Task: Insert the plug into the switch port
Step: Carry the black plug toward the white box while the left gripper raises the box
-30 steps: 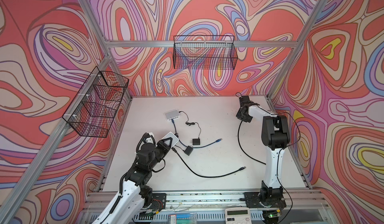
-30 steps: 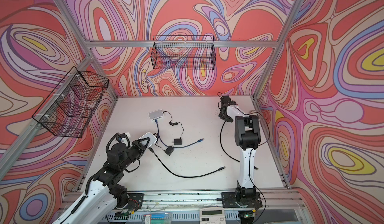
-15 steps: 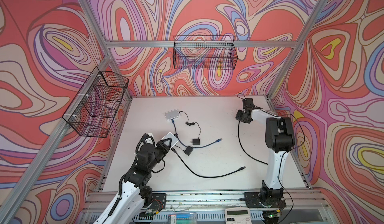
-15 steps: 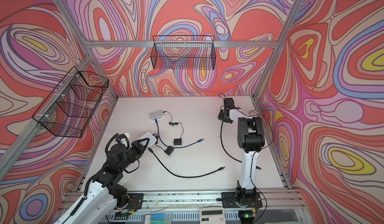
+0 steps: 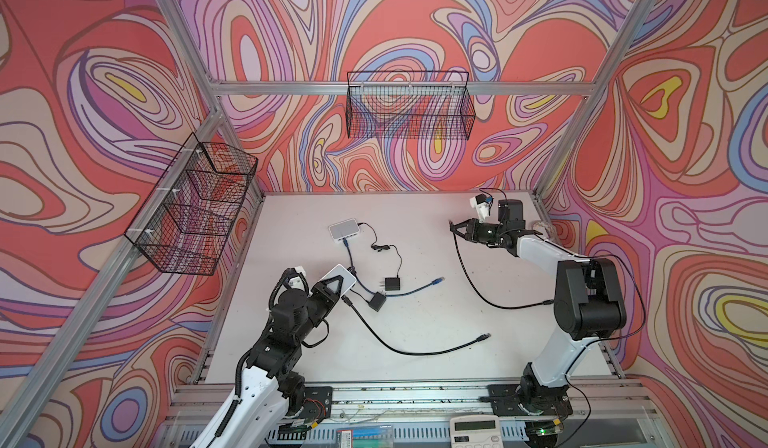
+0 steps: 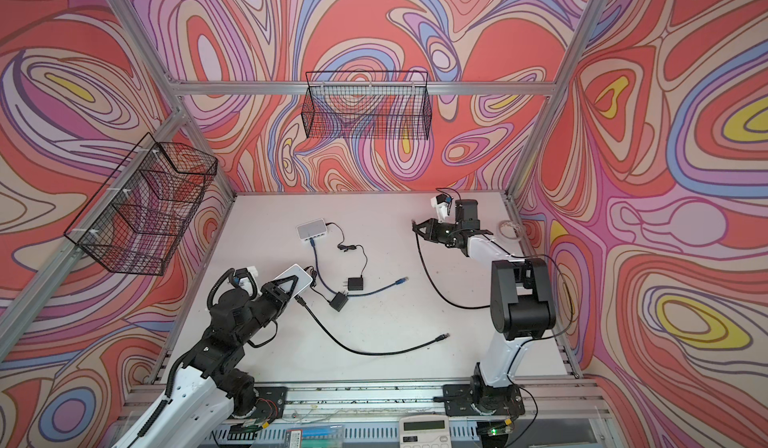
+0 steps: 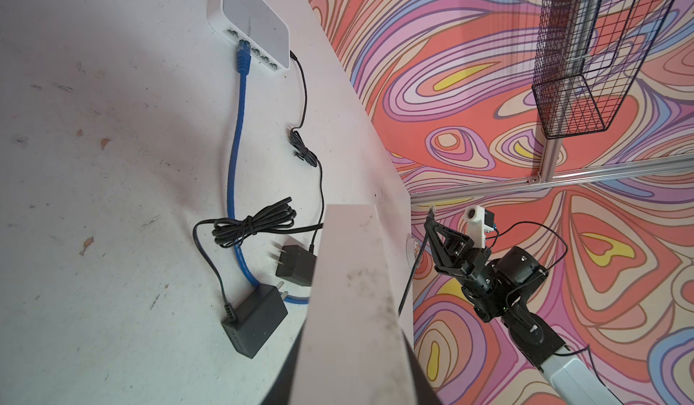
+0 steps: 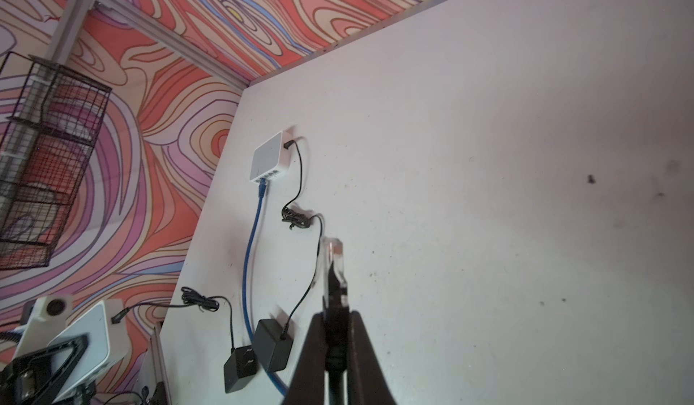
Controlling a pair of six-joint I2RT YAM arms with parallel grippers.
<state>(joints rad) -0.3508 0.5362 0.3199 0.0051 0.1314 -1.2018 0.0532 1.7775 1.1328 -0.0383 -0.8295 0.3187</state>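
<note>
Pinching the clear plug point(image 8: 333, 256) in my right gripper point(image 5: 454, 229), I hold it well apart from the white switch point(image 5: 344, 275) clamped in my left gripper point(image 5: 334, 289). Its long axis points past the switch, not at it.

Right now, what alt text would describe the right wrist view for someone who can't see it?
The right gripper is shut on a clear plug, pointing across the white table. Ahead lies a white switch with a blue cable plugged in; the left gripper holds a second switch.

Bright, even light; soft shadows; close plug point(image 8: 332, 262) slightly blurred.
</note>
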